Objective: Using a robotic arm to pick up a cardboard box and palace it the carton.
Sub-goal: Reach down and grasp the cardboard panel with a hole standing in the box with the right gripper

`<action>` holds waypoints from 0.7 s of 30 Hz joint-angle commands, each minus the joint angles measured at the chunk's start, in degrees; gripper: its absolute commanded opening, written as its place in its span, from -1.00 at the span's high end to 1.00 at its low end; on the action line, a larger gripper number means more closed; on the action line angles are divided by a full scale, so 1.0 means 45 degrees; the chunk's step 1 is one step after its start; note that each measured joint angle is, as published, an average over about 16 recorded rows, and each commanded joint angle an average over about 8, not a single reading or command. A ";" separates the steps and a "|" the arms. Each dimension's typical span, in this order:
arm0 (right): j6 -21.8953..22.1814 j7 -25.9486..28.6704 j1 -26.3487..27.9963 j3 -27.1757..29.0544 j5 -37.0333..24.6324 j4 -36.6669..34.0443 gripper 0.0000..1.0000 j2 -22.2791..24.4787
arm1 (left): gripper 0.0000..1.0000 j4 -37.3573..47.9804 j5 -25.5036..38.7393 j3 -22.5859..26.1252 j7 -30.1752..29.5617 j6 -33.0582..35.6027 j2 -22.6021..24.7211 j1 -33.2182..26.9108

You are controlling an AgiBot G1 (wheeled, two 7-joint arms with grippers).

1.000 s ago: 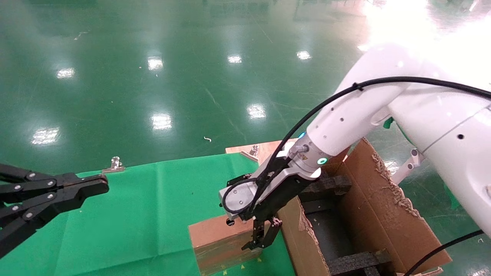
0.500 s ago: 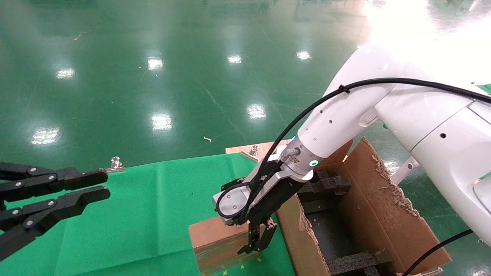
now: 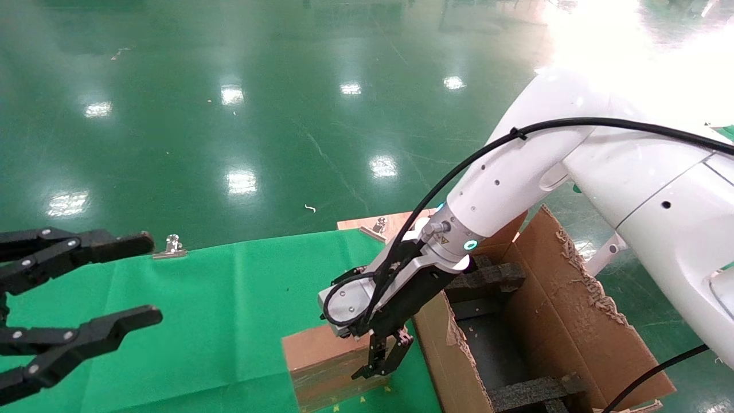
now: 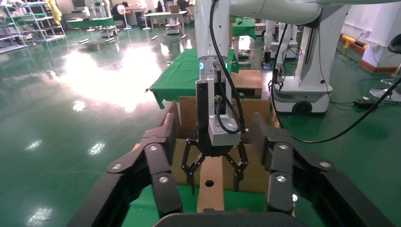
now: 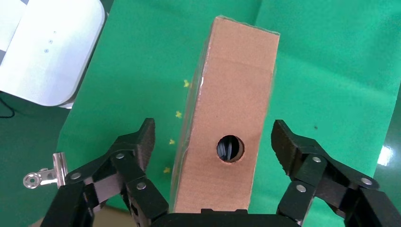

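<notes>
Box (image 3: pixel 327 361) on green surface (image 3: pixel 229 321), just beside carton (image 3: pixel 567 321) at its 9 o'clock, narrow top face up with round hole. Right claw (image 3: pixel 383 360) spread wide, straddling that narrow face from above, fingers clear of both sides: probably lined up to pinch across the slim width. Left claw (image 3: pixel 86 287) parked at 9 o'clock, partly open, holding nothing.

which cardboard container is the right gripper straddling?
The small closed box on the green cloth; right gripper open around it. The carton has ragged flaps and foam.
</notes>
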 commanded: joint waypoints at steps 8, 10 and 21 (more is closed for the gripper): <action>-0.0004 0.0015 -0.0019 0.0039 0.0016 0.0019 1.00 0.0024 | -1.00 0.0000 0.0000 0.0000 0.0000 0.0000 0.0000 0.0000; -0.0003 0.0017 -0.0020 0.0044 0.0018 0.0020 1.00 0.0027 | -1.00 0.0000 0.0000 0.0000 0.0000 0.0000 0.0000 0.0000; 0.0003 0.0027 -0.0028 0.0052 0.0028 0.0030 1.00 0.0033 | -1.00 -0.0001 0.0000 0.0000 0.0000 0.0000 0.0000 0.0000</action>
